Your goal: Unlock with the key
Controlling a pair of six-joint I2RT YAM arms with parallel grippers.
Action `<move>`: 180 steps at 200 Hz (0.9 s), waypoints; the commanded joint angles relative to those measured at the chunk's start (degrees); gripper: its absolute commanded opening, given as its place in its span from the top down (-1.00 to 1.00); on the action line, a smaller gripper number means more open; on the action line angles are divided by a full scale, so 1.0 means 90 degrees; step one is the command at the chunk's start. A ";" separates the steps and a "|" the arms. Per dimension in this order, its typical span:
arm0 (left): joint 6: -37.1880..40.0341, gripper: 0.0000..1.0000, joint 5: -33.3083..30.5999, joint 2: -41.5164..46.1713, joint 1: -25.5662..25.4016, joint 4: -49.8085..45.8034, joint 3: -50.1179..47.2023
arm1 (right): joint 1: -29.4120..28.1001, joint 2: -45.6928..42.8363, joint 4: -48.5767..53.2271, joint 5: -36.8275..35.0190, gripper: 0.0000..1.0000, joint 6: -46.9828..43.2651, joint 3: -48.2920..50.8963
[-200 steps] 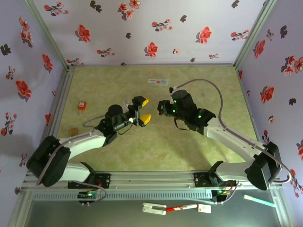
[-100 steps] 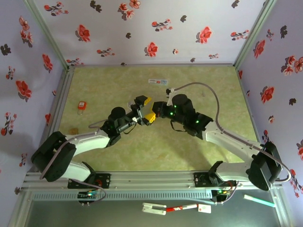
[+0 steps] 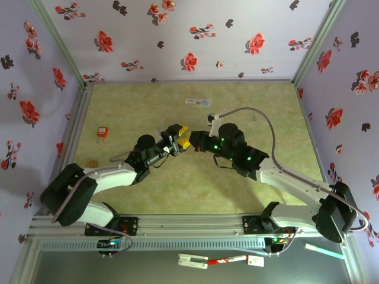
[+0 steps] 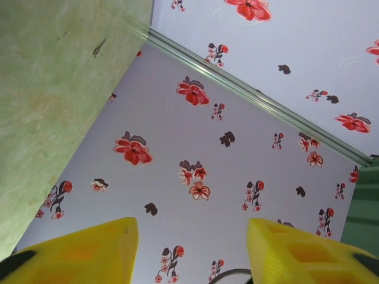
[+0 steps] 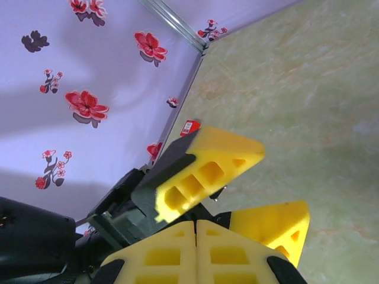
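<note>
My left gripper [image 3: 182, 136] and right gripper [image 3: 198, 144] meet tip to tip above the middle of the green table [image 3: 148, 106]. The left gripper [image 4: 189, 232] is open, and nothing shows between its yellow fingers [image 4: 89, 248]. In the right wrist view my right gripper [image 5: 196, 223] is shut, its yellow pads pressed flat together. The left gripper's open fingers [image 5: 207, 163] stand just beyond its tip. A small dark metal bit with a glint [image 5: 215, 197] shows there; I cannot tell whether it is the key. No lock is identifiable.
A small red tag-like item [image 3: 102, 131] lies near the left wall, and a brownish bit [image 3: 92, 164] sits below it. A white and red strip [image 3: 197, 102] lies at the back middle. A tiny object [image 3: 254, 117] rests at the right. Flowered walls enclose the table.
The right arm has moved toward the left one. The left gripper narrowed its opening, and the right gripper came left, so their tips now meet.
</note>
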State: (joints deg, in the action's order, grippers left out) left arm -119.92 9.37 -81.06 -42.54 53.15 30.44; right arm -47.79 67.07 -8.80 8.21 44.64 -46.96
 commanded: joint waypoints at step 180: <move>0.0579 1.00 0.0157 0.0499 0.0154 -0.0024 -0.0074 | 0.0434 -0.0079 0.0479 0.0260 1.00 -0.0212 -0.0027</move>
State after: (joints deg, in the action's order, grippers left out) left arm -118.08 8.97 -79.46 -41.04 51.81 29.82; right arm -45.23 66.70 -8.05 10.61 44.14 -46.02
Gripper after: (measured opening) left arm 0.049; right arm 0.042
